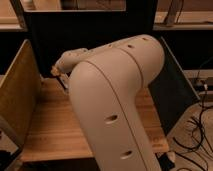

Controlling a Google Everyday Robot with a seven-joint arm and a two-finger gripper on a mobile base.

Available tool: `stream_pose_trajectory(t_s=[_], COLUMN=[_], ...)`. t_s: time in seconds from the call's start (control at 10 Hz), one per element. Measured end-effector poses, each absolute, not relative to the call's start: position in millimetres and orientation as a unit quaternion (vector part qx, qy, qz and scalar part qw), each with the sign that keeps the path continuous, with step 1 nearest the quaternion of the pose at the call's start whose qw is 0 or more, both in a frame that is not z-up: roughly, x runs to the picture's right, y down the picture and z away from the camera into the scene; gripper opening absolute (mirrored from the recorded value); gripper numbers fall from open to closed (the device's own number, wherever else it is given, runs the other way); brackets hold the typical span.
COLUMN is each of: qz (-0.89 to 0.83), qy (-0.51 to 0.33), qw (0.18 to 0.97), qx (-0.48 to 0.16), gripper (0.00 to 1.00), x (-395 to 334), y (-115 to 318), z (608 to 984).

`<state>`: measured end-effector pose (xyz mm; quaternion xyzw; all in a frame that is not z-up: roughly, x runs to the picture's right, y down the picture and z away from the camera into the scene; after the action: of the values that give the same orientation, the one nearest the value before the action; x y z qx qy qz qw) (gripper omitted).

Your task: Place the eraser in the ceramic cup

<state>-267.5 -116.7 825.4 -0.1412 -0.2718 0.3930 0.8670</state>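
My big white arm (115, 105) fills the middle of the camera view and hides most of the wooden table (50, 125). The gripper is partly in view below the arm's far end (70, 60) at the table's back left. The eraser and the ceramic cup are hidden or out of view. A small orange-brown bit (55, 71) shows just under the arm's tip; I cannot tell what it is.
A wooden side panel (17, 95) stands along the table's left. A dark panel (170, 95) stands along its right and a black wall (90, 30) at the back. Cables (200, 125) lie on the floor at the right.
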Motion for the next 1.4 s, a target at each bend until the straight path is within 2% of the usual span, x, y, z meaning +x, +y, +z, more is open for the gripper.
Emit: stream_pose_trajectory(t_s=[0.4, 1.0, 1.4], qz=[0.405, 0.398, 0.386], qy=[-0.255, -0.263, -0.250], qw=[0.867, 0.867, 0.875], qx=[-0.142, -0.143, -0.154], gripper=[0.00, 0.00, 0.00], x=[-250, -257, -255], y=[-115, -115, -101], z=[856, 844, 841])
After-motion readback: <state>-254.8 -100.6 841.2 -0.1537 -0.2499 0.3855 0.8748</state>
